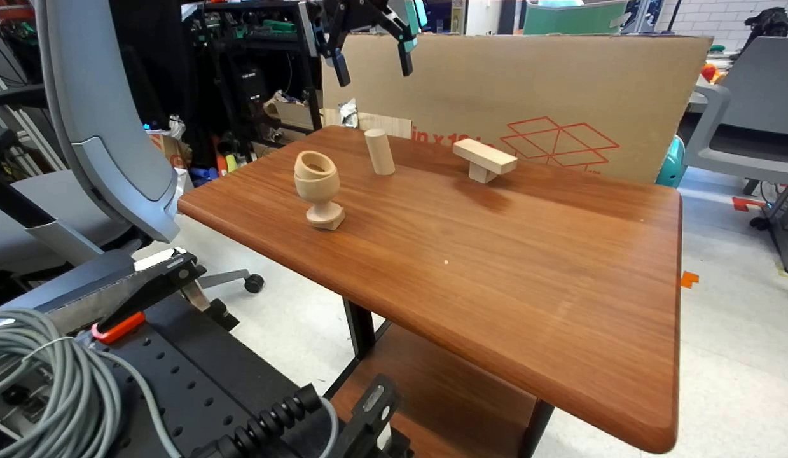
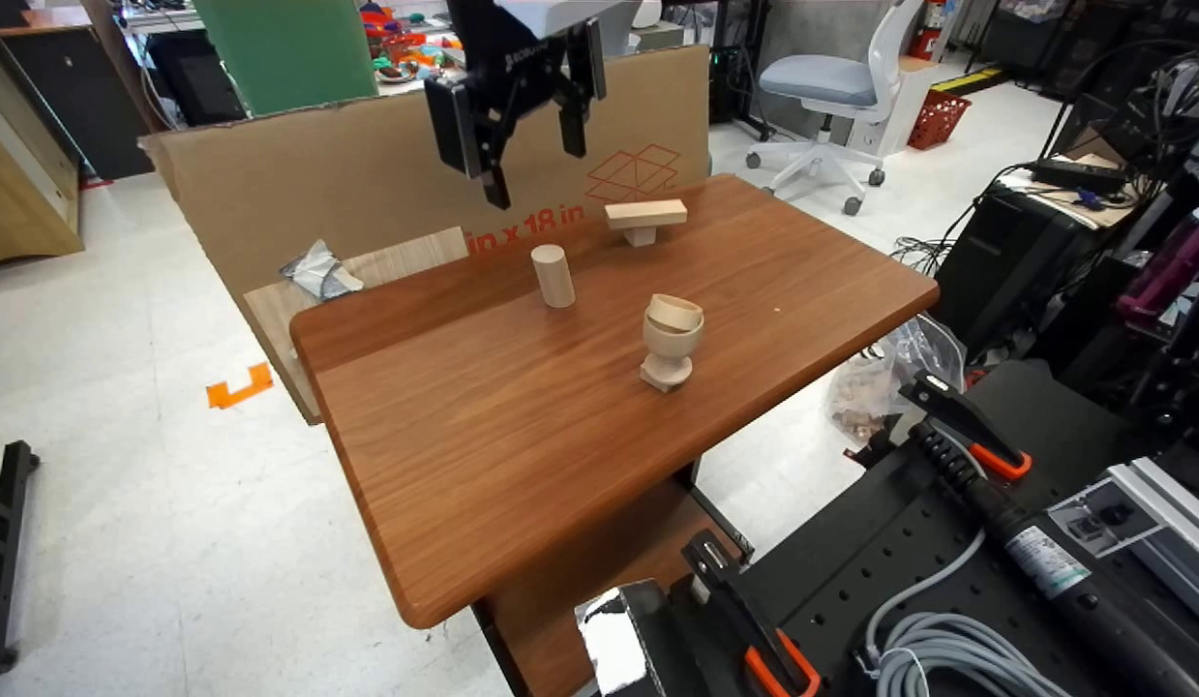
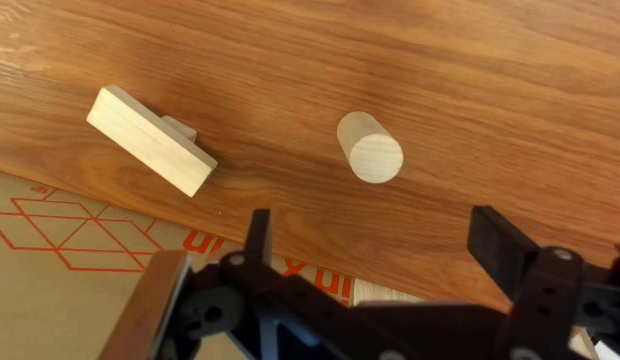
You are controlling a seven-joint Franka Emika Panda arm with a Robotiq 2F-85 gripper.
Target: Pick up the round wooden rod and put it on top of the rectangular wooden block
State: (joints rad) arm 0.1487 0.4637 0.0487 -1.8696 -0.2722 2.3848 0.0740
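Note:
The round wooden rod is a pale cylinder standing on end on the table, seen in both exterior views (image 1: 380, 152) (image 2: 554, 278) and in the wrist view (image 3: 375, 157). The rectangular wooden block, a pale slab, lies across a smaller wooden piece (image 1: 481, 173) (image 2: 641, 235), raised off the table; the block shows in both exterior views (image 1: 484, 154) (image 2: 645, 213) and at the left of the wrist view (image 3: 150, 142). My gripper (image 1: 374, 71) (image 2: 535, 166) (image 3: 372, 220) is open and empty, high above the table's cardboard side. In the wrist view the rod stands just beyond the fingertips.
A goblet-shaped wooden cup (image 1: 318, 187) (image 2: 669, 341) with a tilted wooden ring in its mouth stands on the brown table (image 1: 495, 254) (image 2: 483, 416). A tall cardboard sheet (image 1: 457, 83) (image 2: 299, 194) stands along one table edge. Crumpled silver material (image 1: 348, 114) (image 2: 322, 271) sits there too.

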